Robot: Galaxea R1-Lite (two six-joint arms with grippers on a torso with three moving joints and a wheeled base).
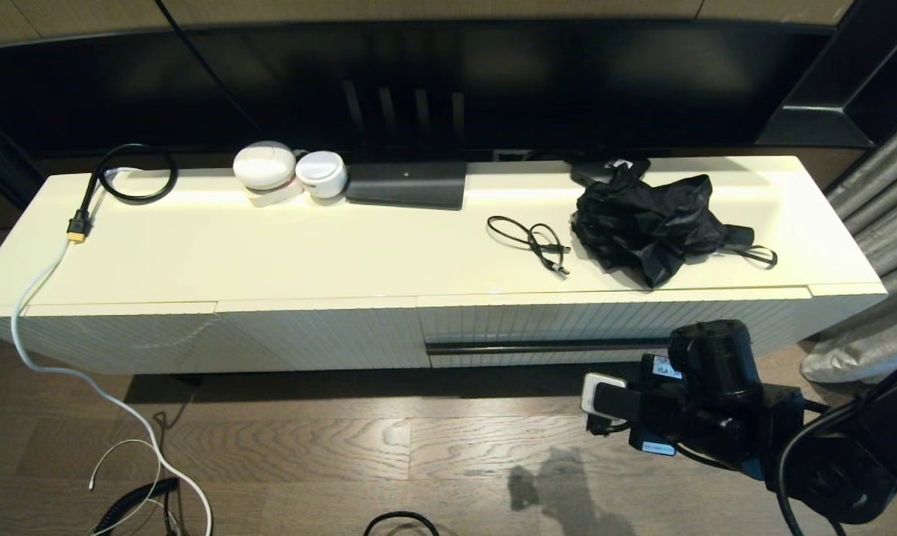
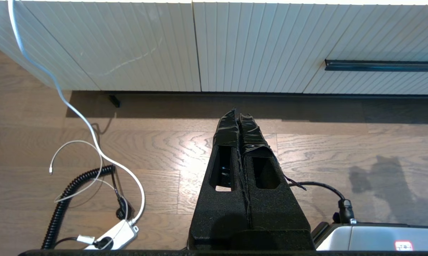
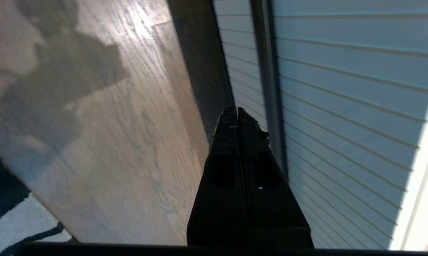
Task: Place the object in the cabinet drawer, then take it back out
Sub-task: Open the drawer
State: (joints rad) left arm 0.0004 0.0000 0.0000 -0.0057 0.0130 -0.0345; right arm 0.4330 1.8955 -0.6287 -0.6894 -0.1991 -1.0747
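Drawer (image 1: 612,327) is seen shut at lower right of head view, its handle (image 1: 545,347) running level across the frame, just up-left of the right gripper (image 3: 237,113), fingers pressed together, empty; left gripper (image 2: 238,115) likewise closed, farther off.

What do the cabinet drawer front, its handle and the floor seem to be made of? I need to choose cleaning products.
The cabinet drawer front looks like painted or lacquered board, cream with a satin sheen and moulded vertical flutes. Its handle, a thin black bar, is probably coated metal, though that is uncertain. The floor looks like wood planks or wood-look laminate, with visible grain and a low gloss.
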